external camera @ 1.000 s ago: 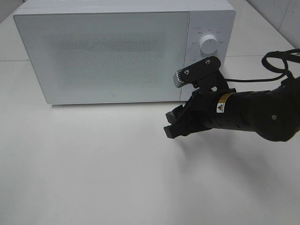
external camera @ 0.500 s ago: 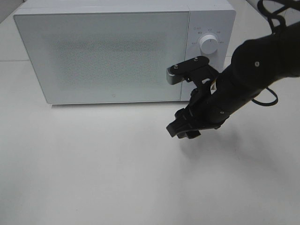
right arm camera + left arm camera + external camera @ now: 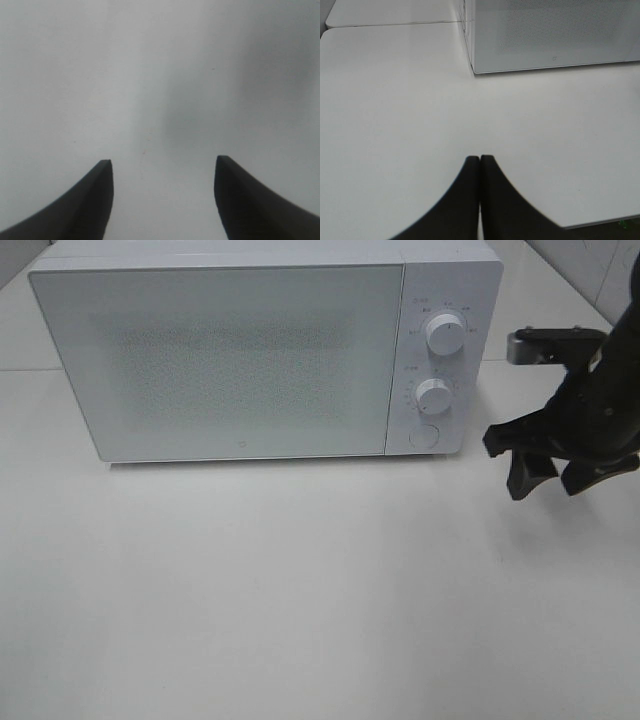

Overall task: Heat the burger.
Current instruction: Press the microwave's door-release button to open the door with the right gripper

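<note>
Your right claw (image 3: 548, 484) is released: its two dark fingers (image 3: 85, 200) stand wide apart with only bare white table (image 3: 300, 590) between them, and nothing is gripped. It hangs above the table, pointing down, off the control-panel end of the microwave (image 3: 240, 360) and clear of it. From that claw, the two dials (image 3: 445, 332) are the nearest parts of the microwave, one above the other, and the large speckled door (image 3: 220, 355) lies beyond them, closed flat against the body. Your left claw (image 3: 480, 160) is clenched: its fingers meet along a thin seam with nothing between them. It sits high over the table, and ahead of it, well apart, you see the microwave's lower front corner at the end away from the dials. You cannot tell where the burger is: no view shows it, neither claw holds it, and the frosted door gives no look inside.
</note>
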{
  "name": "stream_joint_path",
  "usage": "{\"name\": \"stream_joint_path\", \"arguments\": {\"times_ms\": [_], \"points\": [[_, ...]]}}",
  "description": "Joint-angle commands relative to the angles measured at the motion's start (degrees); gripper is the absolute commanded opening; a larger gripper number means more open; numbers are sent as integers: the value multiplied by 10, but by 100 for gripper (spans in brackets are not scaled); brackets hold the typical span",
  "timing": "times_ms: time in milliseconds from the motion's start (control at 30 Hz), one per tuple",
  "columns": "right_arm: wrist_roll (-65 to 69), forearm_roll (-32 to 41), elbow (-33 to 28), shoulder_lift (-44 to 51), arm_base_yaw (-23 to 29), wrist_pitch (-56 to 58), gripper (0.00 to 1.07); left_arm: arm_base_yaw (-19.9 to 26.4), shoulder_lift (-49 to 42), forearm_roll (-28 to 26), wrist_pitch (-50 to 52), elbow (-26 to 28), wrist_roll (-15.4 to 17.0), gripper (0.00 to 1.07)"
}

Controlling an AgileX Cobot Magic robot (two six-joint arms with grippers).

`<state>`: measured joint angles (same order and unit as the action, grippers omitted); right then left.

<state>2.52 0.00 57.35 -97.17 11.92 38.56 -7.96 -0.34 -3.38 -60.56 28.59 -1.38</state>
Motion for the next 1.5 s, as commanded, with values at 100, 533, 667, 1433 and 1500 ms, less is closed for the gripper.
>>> {"name": "stream_joint_path", "arguments": {"times_ms": [100,533,667,1433,1500], "points": [[16,-8,2,89,-38,44,56,1,-4,-1,9,-1,0,0],[30,-7,-46,292,-38,99,56,1,-4,-1,9,-1,0,0],[30,-7,-101,378,-38,131,56,1,-4,-1,9,-1,0,0],[2,-9,-285,720,-38,184,56,1,-4,-1,9,-1,0,0],[-2,-9,-285,747,-38,184,56,1,-4,-1,9,-1,0,0]]}}
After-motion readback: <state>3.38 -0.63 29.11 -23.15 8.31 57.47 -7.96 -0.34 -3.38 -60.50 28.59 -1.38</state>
